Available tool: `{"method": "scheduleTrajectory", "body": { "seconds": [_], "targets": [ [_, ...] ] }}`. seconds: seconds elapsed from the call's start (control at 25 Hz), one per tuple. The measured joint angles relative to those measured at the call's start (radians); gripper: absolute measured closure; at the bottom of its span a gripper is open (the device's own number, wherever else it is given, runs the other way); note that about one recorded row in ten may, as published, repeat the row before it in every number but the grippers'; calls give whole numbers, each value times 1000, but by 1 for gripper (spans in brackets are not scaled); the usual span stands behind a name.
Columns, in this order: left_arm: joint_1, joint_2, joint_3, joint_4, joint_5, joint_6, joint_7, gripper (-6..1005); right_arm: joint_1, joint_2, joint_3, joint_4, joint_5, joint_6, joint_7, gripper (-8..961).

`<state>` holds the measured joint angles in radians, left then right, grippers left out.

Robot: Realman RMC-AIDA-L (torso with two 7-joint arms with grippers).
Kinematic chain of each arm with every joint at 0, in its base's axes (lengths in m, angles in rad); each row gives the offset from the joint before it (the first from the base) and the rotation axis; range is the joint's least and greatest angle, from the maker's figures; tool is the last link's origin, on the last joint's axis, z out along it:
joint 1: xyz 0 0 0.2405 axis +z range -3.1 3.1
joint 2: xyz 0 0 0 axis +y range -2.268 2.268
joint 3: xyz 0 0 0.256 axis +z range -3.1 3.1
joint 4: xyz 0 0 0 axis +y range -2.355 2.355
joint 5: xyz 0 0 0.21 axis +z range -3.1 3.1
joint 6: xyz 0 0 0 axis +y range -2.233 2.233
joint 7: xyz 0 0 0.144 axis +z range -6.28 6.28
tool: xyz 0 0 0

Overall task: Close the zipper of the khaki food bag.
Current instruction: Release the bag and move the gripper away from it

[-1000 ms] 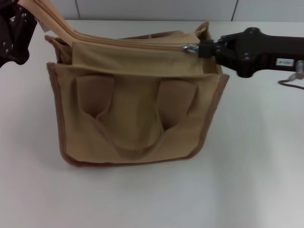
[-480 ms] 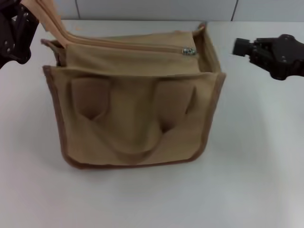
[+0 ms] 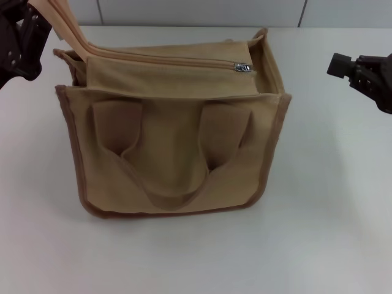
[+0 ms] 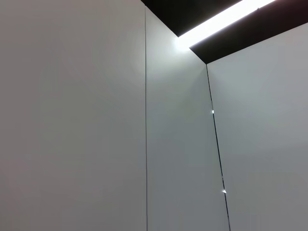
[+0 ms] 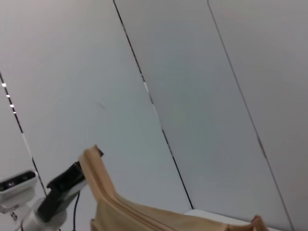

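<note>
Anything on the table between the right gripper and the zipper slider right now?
No. In the head view, only the bag's own right end wall and bare white table separate the right gripper from the zipper slider on the khaki food bag.

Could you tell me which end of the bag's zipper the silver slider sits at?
The zipper's right-hand end, by the bag's right wall; the left end rises toward the left claw.
</note>
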<state>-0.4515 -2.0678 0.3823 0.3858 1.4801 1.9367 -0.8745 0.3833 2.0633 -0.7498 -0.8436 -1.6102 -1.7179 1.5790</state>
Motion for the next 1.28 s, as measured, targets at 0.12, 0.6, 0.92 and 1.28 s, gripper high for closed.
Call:
{"method": "scheduleTrajectory", "body": {
  "seconds": [0.12,0.6,0.92,1.28],
  "targets": [
    [0,0,-2,-7,0,-2,3,885,7,-14,7,42,0,-15,-4,922],
    [13,6,-11,-26,3,-50,-82,882,26,-30,18,178,-3,-130,-146,771],
    [61,58,10,84,31,-59,-332,556,26,-29,6,195,-44,-156,-195,489],
    [100,234,23,271,256,42,-678,222,40,-26,6,198,-112,-161,-216,199]
  ]
}}
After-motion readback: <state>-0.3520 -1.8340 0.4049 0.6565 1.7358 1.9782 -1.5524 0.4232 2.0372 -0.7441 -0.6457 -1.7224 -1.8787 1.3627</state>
